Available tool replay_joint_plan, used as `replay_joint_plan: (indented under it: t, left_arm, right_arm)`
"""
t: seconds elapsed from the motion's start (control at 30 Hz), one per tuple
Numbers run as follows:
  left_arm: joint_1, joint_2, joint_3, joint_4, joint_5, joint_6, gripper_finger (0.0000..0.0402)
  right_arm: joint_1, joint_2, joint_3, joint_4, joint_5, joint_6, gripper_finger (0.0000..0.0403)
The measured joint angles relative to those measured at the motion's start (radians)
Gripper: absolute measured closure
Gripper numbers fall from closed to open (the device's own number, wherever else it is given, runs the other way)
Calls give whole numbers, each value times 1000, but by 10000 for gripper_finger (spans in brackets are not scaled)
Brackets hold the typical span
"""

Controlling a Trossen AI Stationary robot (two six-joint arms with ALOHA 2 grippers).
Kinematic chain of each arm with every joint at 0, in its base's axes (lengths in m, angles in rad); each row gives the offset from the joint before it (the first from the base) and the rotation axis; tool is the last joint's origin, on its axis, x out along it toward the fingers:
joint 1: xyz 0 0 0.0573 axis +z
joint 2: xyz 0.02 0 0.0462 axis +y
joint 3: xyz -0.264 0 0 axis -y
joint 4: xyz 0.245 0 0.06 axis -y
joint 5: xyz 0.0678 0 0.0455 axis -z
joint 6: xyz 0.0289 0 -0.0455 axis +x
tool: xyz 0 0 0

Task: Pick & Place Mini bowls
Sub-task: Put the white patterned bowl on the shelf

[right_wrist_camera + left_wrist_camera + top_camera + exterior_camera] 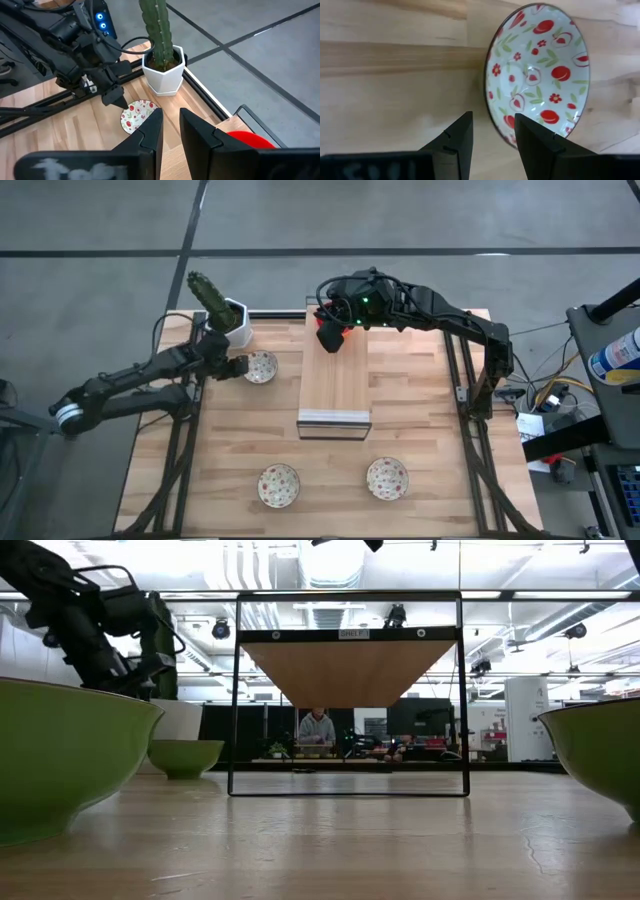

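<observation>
A white mini bowl with a red floral pattern (260,367) (540,75) rests on the table at the far left. My left gripper (238,367) (492,140) hangs open just above it, slanting down. One finger is over the bowl's inside and the other outside its near rim (501,131), touching nothing. My right gripper (328,330) (170,127) is raised over the far end of the wooden shelf (335,395), its fingers a little apart with nothing between them. A red mini bowl (331,340) (247,140) shows beside one finger, partly hidden.
Two more floral mini bowls (279,485) (387,478) lie near the table's front edge, green on the outside in the low view (60,760) (600,755). A white pot with a green cactus (225,312) (162,65) stands at the far left corner, close behind my left gripper.
</observation>
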Motion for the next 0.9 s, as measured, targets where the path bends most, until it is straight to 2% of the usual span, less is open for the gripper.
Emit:
replay_joint_plan:
  t: [0.27, 0.53, 0.7, 0.9]
  left_arm:
    - [0, 81, 0, 12, -13, 29, 266]
    - [0, 145, 0, 123, -16, 47, 266]
    - [0, 181, 0, 138, -16, 48, 266]
    - [0, 209, 0, 140, -15, 72, 289]
  right_arm:
    - [0, 0, 0, 0, 0, 0, 342]
    - [0, 0, 0, -2, 0, -27, 342]
    - [0, -1, 0, -3, 0, -34, 342]
    - [0, -1, -1, -3, 0, -34, 342]
